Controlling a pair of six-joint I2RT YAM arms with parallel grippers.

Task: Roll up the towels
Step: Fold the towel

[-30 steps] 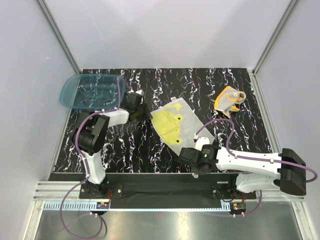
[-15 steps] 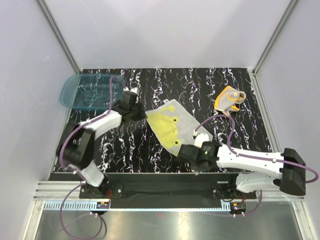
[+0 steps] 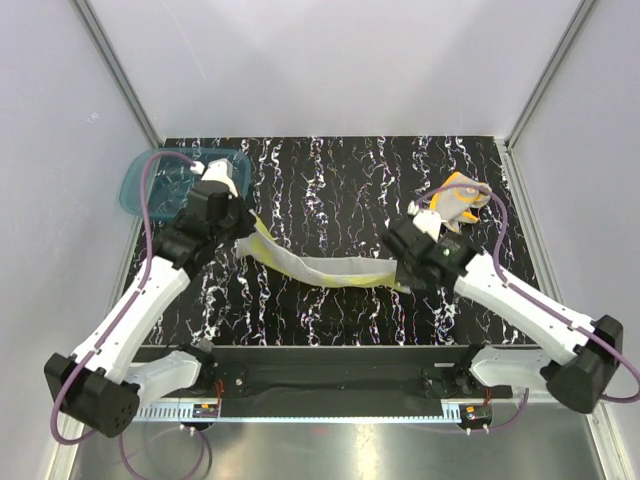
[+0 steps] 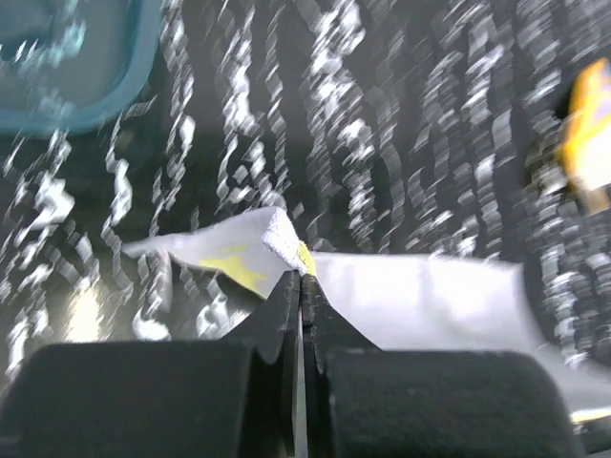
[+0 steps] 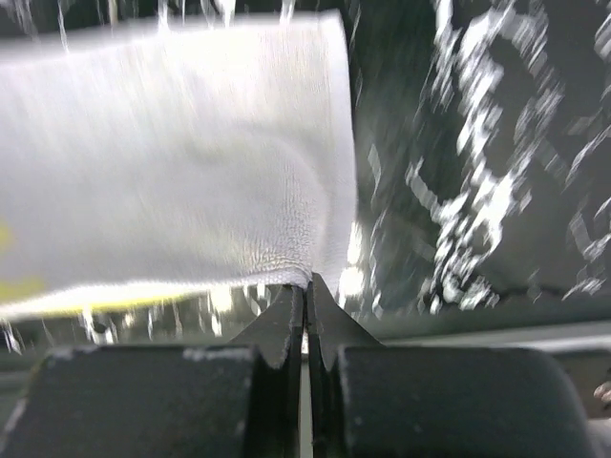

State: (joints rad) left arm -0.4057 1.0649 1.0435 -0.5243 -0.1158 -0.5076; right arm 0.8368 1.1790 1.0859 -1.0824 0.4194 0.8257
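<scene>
Yellow towel [image 3: 322, 269] strung, apparently lifted, between left arm [image 3: 148, 292], right arm [image 3: 520, 301].

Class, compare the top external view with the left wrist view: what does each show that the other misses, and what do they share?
Only the top external view: the right gripper, and the pale yellow towel spanning from it to the left gripper. Only the left wrist view: the left gripper's closed tips pinching the towel's corner up close. Both: the left gripper, that towel, the teal basin, the orange towel.
</scene>
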